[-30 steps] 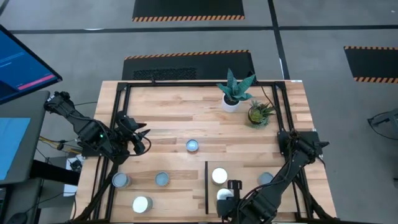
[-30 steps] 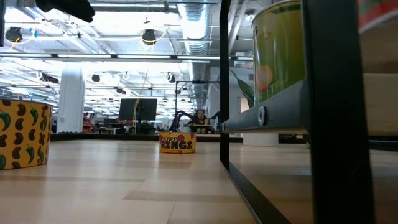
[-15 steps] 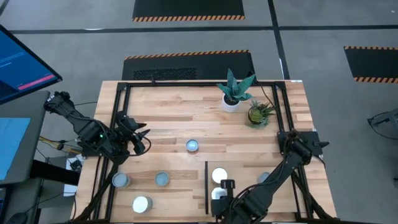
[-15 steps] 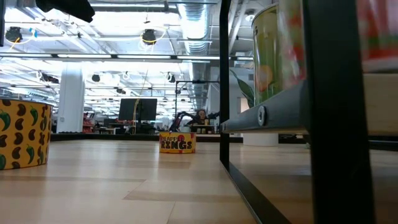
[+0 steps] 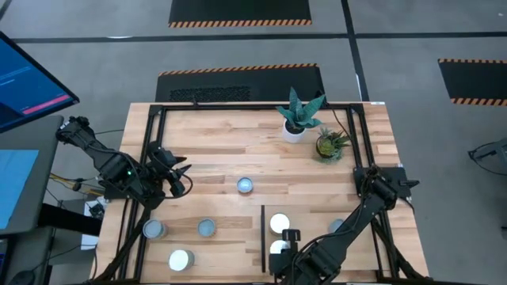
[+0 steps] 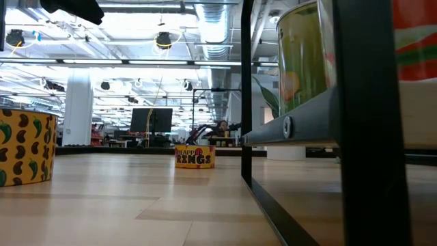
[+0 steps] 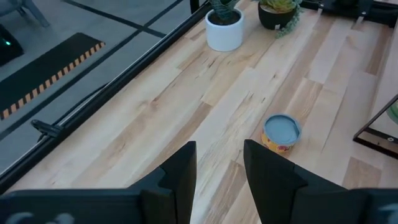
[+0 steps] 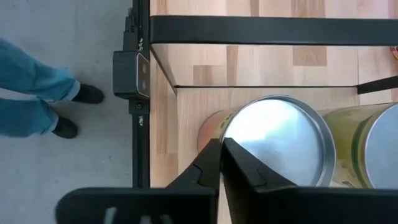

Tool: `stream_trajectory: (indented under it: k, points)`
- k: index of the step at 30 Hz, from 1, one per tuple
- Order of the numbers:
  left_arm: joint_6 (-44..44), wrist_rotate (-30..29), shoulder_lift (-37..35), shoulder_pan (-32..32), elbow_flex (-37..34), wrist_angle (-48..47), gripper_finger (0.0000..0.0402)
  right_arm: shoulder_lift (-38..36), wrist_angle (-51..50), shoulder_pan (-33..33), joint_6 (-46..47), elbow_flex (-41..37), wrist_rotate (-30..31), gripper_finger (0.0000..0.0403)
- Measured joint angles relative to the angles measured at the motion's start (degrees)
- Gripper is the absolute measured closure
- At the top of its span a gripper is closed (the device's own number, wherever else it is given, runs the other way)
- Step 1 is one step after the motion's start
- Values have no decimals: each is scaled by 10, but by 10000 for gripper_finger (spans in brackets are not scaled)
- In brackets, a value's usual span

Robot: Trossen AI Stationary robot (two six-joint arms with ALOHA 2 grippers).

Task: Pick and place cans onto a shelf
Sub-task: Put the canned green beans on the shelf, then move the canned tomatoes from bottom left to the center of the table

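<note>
My right gripper [image 5: 285, 237] is just opening on a silvery-topped can [image 8: 277, 140] at the near left corner of the light-wood shelf [image 5: 313, 215], beside its black strip [image 5: 263, 237]. In the low view this can's red-and-white label [image 6: 416, 41] shows behind a black post. A white-topped can [image 5: 280, 223] stands on the shelf just beyond it, and another can [image 5: 338, 227] is half hidden by my right arm. Several cans stand on the tabletop: [image 5: 245, 185], [image 5: 206, 227], [image 5: 154, 229], [image 5: 181, 259]. My left gripper [image 5: 184, 176] is open and empty at the table's left. My right gripper is letting go of the can's top rim [image 8: 225, 134], its two fingers still about it, one finger over the lid and one outside the wall. The fingers come from above, pointing down. Whether the can's bottom rests on the shelf, I cannot tell.
A white plant pot [image 5: 294, 131] and a dark plant pot [image 5: 329, 146] stand at the far right. A black frame [image 5: 238, 105] runs round the table. A person's legs [image 8: 31, 87] stand on the floor by the table's near edge. A monitor [image 5: 24, 79] is at the left.
My right gripper has gone a little toward the table's left edge with the can, and is now opening. In the low view the can's red label now reaches lower than before. My left arm has kept still.
</note>
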Motion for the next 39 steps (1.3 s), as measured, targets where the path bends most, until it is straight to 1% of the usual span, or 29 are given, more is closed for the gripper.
stream_trajectory:
  k: [6,14,17,22,24,26,29,31,34,36,39]
  points:
    - [0,0,0,0,0,0,278,0,0,0,0,0,0,332]
    - [0,0,0,0,0,0,278,0,-4,0,1,3,0,303]
    - [0,0,0,0,0,0,278,0,-24,1,0,24,0,300]
    - [0,0,0,0,0,0,278,-1,-86,2,1,64,0,301]
    - [0,10,0,0,0,0,278,-1,-113,2,15,76,0,300]
    - [1,45,0,0,0,1,278,-1,-158,3,48,91,-1,301]
    - [18,116,1,0,0,24,278,-1,-217,3,110,117,-1,301]
    - [41,154,3,0,0,66,278,-9,-218,3,113,117,6,301]
    - [67,218,8,0,1,149,278,-29,-214,-1,122,119,37,301]
    - [76,282,22,-3,1,201,280,-43,-220,-3,111,118,58,301]
    - [67,386,58,-14,1,249,289,-50,-216,-8,104,118,91,301]
